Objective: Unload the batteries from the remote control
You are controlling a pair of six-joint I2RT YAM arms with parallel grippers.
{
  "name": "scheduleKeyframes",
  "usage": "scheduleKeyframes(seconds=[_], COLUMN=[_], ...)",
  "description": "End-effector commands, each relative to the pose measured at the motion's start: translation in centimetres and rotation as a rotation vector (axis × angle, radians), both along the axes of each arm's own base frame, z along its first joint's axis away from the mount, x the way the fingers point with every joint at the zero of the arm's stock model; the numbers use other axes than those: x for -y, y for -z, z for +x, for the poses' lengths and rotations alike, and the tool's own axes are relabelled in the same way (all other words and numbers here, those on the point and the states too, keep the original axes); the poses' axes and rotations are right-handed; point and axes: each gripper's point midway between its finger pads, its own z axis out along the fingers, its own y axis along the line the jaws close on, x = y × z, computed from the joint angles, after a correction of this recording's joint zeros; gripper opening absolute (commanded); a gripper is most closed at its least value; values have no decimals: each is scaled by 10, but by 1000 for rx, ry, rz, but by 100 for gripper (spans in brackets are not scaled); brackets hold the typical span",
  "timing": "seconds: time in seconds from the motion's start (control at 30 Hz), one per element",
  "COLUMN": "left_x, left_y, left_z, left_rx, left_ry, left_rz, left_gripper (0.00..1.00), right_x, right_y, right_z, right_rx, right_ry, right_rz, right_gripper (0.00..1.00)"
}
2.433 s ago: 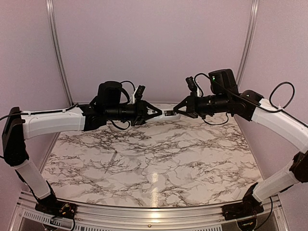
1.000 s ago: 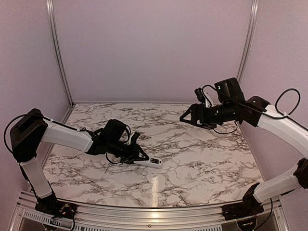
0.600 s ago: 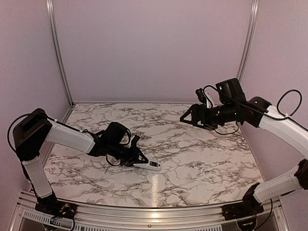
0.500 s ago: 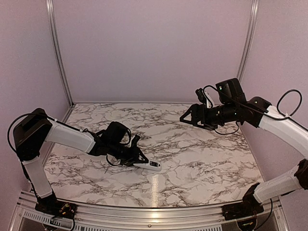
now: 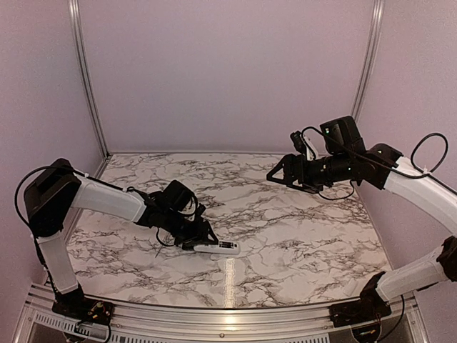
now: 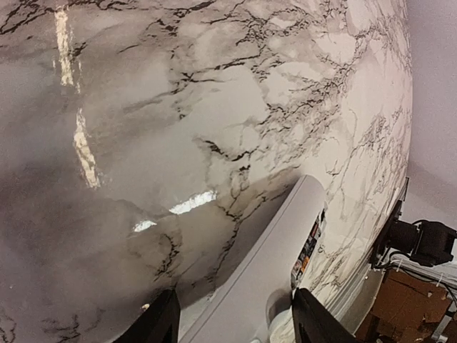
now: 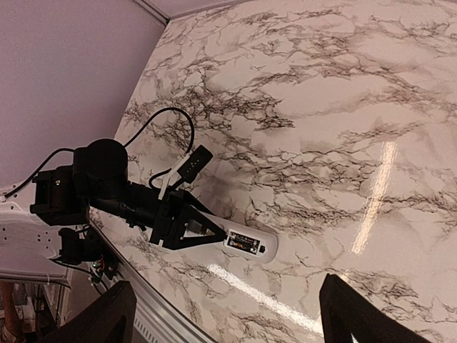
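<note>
While your left end effector (image 5: 198, 241) has its fingers open around one end of the remote control (image 5: 220, 248), the other end juts free to the right. That free end is what the next move depends on. The remote sits low over the near-centre of the counter (image 5: 300, 236), and the frames don't show whether it is resting there or still just above. In the top view its long axis runs nearly left to right, straight out from the left fingers (image 6: 161, 323) toward the right arm's side.

Your right end effector (image 5: 277, 171) hangs high over the far right of the counter, well apart from the remote, with its fingers spread wide and nothing between them. From there the remote lies down, toward the near edge and to the left. The right wrist view shows it ahead and roughly centred between the two fingers.

You can see a dark patch (image 7: 240, 241) on the remote's upper face. It is too small to tell whether it is an open bay or a window, and you cannot make out the batteries one by one.

My judgement is that the left arm has the job of holding and the right has the longer way to come. It would need to descend along that line and meet the free end across the remote's width.
</note>
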Motion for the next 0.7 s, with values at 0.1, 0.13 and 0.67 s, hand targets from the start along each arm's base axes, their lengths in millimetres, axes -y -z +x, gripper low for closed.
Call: scheduleKeyframes(seconds=[0.1, 0.13, 0.67], left_x=[-15, -16, -35], left_y=[12, 12, 11], left_z=[1, 2, 13], left_rx=[5, 5, 60], left_ry=[-11, -10, -21], left_rz=[118, 127, 280], left_gripper=[65, 66, 72], right_x=[9, 9, 15], right_y=[-3, -3, 0], right_z=[2, 2, 2], right_rx=[17, 17, 24], right_ry=[33, 34, 51], right_rz=[-12, -13, -45], right_gripper=[88, 88, 94])
